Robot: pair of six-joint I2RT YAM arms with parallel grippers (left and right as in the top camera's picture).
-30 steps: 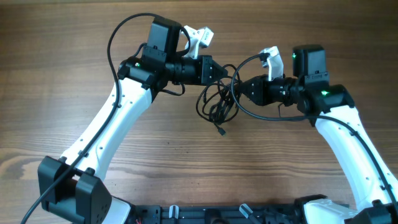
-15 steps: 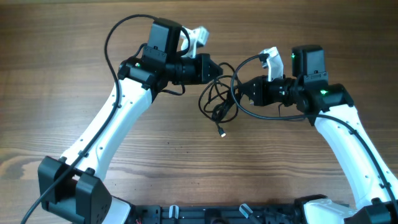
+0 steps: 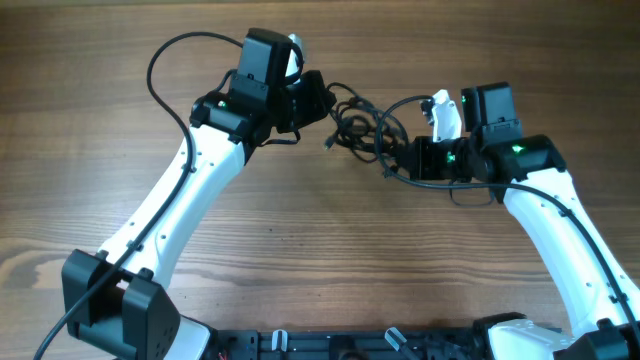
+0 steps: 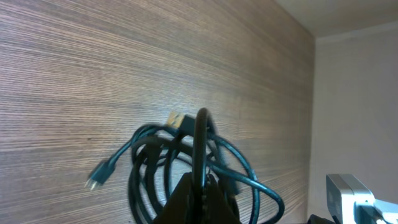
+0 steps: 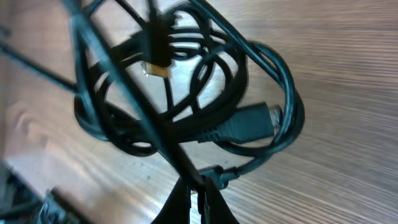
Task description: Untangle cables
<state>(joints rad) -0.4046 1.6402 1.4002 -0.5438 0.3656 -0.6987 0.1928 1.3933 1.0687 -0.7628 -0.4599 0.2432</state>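
Observation:
The cables [image 3: 358, 131] are a tangle of thin black cords held up between both arms, near the table's far middle. My left gripper [image 3: 322, 98] is shut on a cord at the tangle's left; in the left wrist view the gripper [image 4: 200, 186] pinches an upright loop of the cables [image 4: 186, 165], and a plug end [image 4: 95, 179] dangles left. My right gripper [image 3: 402, 160] is shut on a cord at the tangle's right; in the right wrist view the gripper [image 5: 198, 190] clamps a strand of the cables [image 5: 186, 106], with a plug [image 5: 249, 126] inside the coil.
The wooden table [image 3: 300, 260] spreads all round under the arms. Thicker black arm wires loop above the left arm [image 3: 165, 65] and under the right arm [image 3: 470, 195]. A pale wall [image 4: 354, 99] shows at the right of the left wrist view.
Both grippers have sunk a little with the tangle, and the left one has moved toward the far side. The left gripper has turned upward and back; the right gripper has moved a little away from the middle.

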